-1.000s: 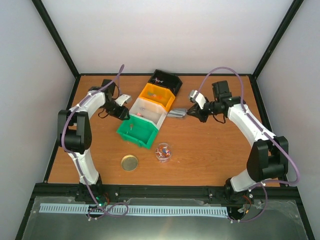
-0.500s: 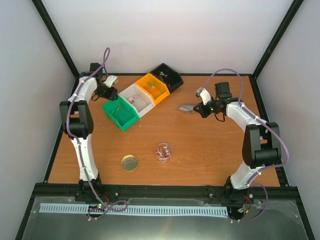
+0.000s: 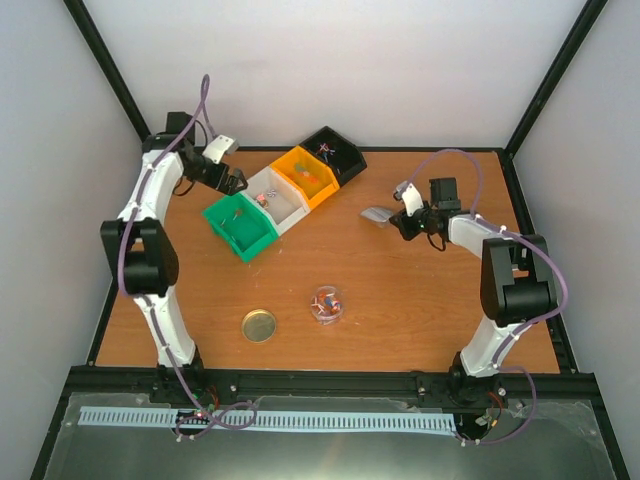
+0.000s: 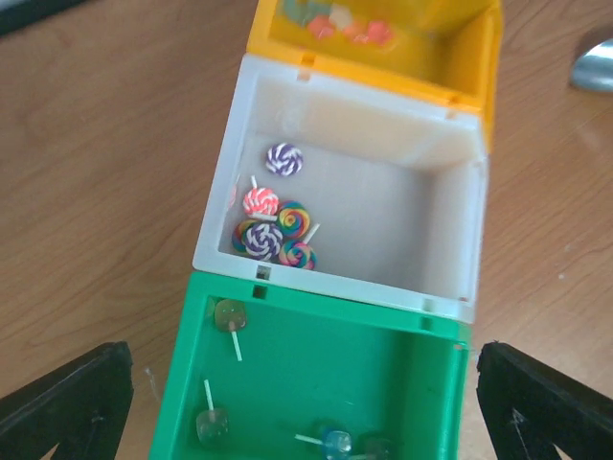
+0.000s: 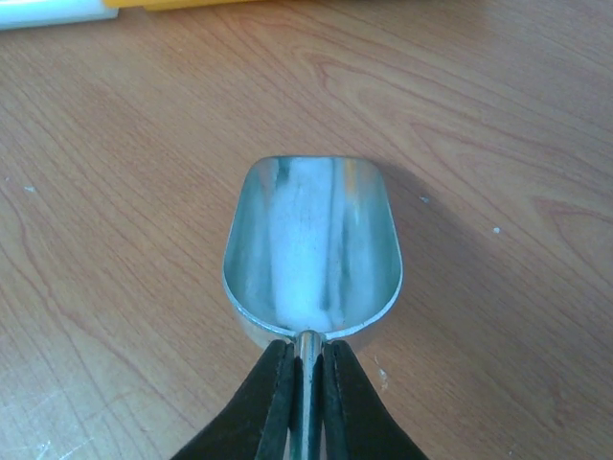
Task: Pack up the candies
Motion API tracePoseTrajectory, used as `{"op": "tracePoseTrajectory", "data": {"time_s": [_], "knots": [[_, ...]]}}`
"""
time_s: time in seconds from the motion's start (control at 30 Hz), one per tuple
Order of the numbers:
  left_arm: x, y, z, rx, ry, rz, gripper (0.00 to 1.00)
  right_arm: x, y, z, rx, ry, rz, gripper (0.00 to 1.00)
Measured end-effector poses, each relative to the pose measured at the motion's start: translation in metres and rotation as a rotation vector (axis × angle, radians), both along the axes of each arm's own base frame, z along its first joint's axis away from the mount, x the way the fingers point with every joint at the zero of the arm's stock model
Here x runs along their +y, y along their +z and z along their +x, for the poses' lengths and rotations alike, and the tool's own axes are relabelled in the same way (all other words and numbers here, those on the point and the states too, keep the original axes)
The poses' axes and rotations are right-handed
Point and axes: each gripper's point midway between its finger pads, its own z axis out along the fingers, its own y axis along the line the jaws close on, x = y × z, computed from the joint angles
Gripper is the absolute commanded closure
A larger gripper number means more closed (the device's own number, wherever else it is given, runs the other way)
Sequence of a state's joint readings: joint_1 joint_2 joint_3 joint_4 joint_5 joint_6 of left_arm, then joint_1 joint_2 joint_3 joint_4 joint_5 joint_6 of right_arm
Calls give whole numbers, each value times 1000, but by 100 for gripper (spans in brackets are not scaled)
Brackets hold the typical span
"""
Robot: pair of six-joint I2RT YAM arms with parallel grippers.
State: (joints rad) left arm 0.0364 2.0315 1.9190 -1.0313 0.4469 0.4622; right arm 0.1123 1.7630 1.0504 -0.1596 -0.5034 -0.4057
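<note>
A small cluster of candies (image 3: 326, 303) in red and pale wrappers sits mid-table, apparently in a clear cup. More candies lie in the bins. Swirled lollipops (image 4: 273, 225) are in the white bin (image 4: 326, 283), cube lollipops (image 4: 215, 422) are in the green bin (image 4: 316, 321), and pink and orange sweets (image 4: 350, 29) are in the orange bin (image 4: 469, 77). My left gripper (image 3: 230, 182) (image 4: 306, 422) hangs wide open above the green bin, holding nothing. At the right, my right gripper (image 3: 398, 222) (image 5: 306, 383) is shut on the handle of an empty metal scoop (image 5: 313, 249) (image 3: 377, 214) just above the wood.
The green bin (image 3: 240, 227), white bin (image 3: 275, 198), orange bin (image 3: 308, 176) and a black bin (image 3: 335, 152) form a diagonal row at the back left. A round gold lid (image 3: 259, 325) lies near the front, left of the candy cluster.
The row of bins has swung left and turned diagonal. My left gripper has opened wide and pulled back above the green bin. The right arm has drawn the scoop rightward.
</note>
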Motion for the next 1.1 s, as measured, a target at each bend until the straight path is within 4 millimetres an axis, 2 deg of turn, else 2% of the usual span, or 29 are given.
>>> {"op": "tracePoseTrajectory", "data": {"time_s": [0.13, 0.27, 0.4, 0.53, 0.6, 0.7, 0.77, 0.9, 0.97, 1.1], "knots": [[-2, 42, -18, -120, 9, -12, 0, 0, -8, -4, -2, 8, -6, 84], [-1, 70, -18, -218, 52, -30, 0, -1, -18, -13, 22, 18, -15, 77], [3, 65, -12, -210, 85, -33, 0, -1, -23, -18, 37, 24, -17, 65], [3, 56, -9, -157, 67, -65, 0, 0, -21, -20, 39, 34, -15, 45], [3, 54, -14, -142, 43, -71, 0, 1, -15, -23, 35, 48, -10, 38], [-1, 51, -29, -124, -34, -68, 0, 3, 5, -25, 0, 72, -7, 19], [-6, 45, -48, -108, -107, -63, 0, 5, 23, -24, -35, 92, -3, 16], [-24, 14, -112, -15, -282, -39, 2, 8, 60, -20, -134, 138, -12, 9], [-37, -8, -148, 35, -386, -14, 5, 8, 77, -18, -186, 149, -28, 1], [-57, -58, -222, 143, -591, 60, 11, -2, 100, -10, -282, 114, -67, 0]]}}
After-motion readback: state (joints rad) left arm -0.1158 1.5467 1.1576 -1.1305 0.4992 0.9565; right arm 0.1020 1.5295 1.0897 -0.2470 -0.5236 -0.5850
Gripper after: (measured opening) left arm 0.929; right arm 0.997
